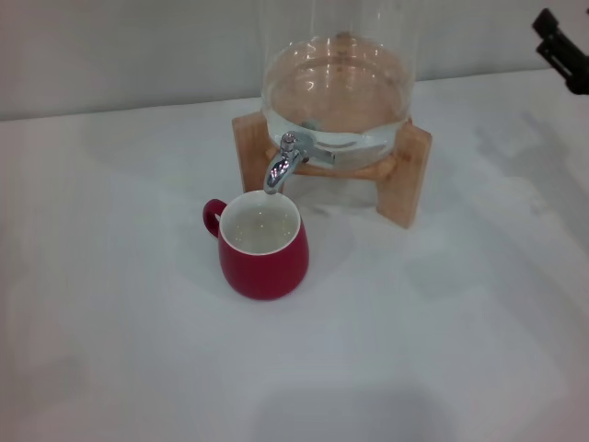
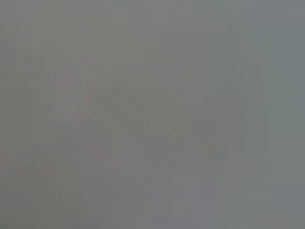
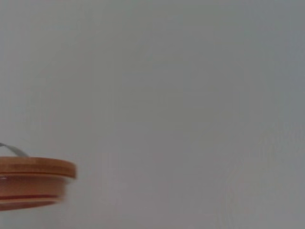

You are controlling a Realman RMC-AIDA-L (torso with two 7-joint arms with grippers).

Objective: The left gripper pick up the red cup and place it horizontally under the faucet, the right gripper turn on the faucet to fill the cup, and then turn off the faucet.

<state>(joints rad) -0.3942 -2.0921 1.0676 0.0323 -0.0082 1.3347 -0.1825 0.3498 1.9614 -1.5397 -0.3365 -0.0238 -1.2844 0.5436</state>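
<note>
One red cup [image 1: 263,247] upright under faucet [image 1: 281,166] | right tool [image 1: 561,48] far right, state unclear | no writing legible

Cup [image 1: 264,262] upright on table [image 1: 442,350], directly below faucet [image 1: 281,166], dispenser [image 1: 336,87] on stand [image 1: 405,175] behind, gripper [image 1: 563,48] far right.

The left wrist view shows only a flat, featureless grey field from edge to edge. No object, edge or finger can be made out in it. What the surface is cannot be told.
</note>
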